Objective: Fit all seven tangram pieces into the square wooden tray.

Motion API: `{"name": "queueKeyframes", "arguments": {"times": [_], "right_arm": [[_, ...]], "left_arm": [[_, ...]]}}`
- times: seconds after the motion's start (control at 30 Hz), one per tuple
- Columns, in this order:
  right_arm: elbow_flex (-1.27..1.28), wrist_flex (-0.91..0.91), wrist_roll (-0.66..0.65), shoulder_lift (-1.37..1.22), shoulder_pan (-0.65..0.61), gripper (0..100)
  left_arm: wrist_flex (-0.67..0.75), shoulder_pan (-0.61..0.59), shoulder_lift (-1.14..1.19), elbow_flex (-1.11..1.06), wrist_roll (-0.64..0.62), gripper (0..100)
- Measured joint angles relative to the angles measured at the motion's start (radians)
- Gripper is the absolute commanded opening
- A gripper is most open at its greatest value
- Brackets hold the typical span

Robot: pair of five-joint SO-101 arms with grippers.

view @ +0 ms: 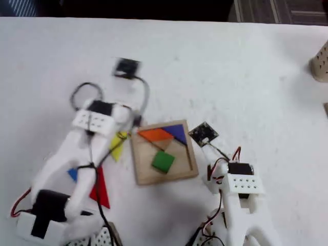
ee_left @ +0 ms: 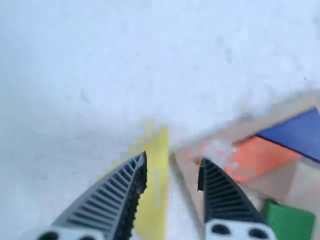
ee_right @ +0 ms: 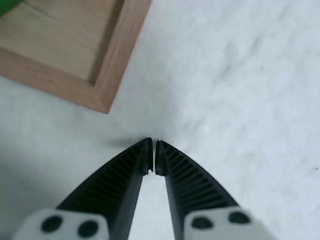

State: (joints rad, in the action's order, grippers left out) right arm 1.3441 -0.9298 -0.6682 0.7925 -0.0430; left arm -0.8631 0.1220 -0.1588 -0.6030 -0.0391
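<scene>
**Two arms at a tangram tray, three pieces seated**

The white table (view: pixel 246 77) fills the high view; a dark strip of floor lies beyond its far edge, and a pale perforated object (view: pixel 320 64) stands at one side.

The square wooden tray (view: pixel 137 164) rests between the two arms, turned slightly out of line with the table's edge. Inside it:

- The orange piece (view: pixel 155 134) lies along the far side, with its long axis across the tray.
- The blue triangle (view: pixel 177 132) touches the orange piece and fills the far corner.
- The green square (view: pixel 163 161) sits nearer the middle, tilted on its corner.

Outside the tray:

- The red triangle (view: pixel 100 189) lies partly under the left arm, its narrow tip pointing away toward the far edge.
- The yellow piece (view: pixel 118 146) lies just beside the tray's outer rim, its long axis running roughly along that rim.
- A small blue piece (view: pixel 72 174) shows beside the arm.

The left gripper (ee_left: pixel 171 167) hangs over the yellow piece and the tray's rim, with its jaws a moderate way apart and gripping nothing. The right gripper (ee_right: pixel 153 150) is over bare table near a tray corner, its tips all but touching with nothing between them.
</scene>
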Motion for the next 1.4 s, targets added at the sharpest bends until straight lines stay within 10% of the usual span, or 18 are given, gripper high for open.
{"name": "queueKeyframes", "arguments": {"times": [0.3,0.6,0.93,1.4], "right_arm": [[-0.107,-0.140,0.092,0.000,-0.011,1.7],[-0.367,-0.304,0.282,0.000,-0.376,1.8],[-0.176,0.178,0.485,0.000,-0.816,1.8],[0.051,0.470,0.488,-0.002,-0.844,1.8]], "left_arm": [[0.338,-0.112,0.000,-0.124,0.000,2],[0.430,-0.226,0.000,-0.130,0.000,2],[0.485,-0.350,0.081,-0.115,-0.163,2],[0.451,-0.353,0.172,-0.020,-0.167,2]]}}
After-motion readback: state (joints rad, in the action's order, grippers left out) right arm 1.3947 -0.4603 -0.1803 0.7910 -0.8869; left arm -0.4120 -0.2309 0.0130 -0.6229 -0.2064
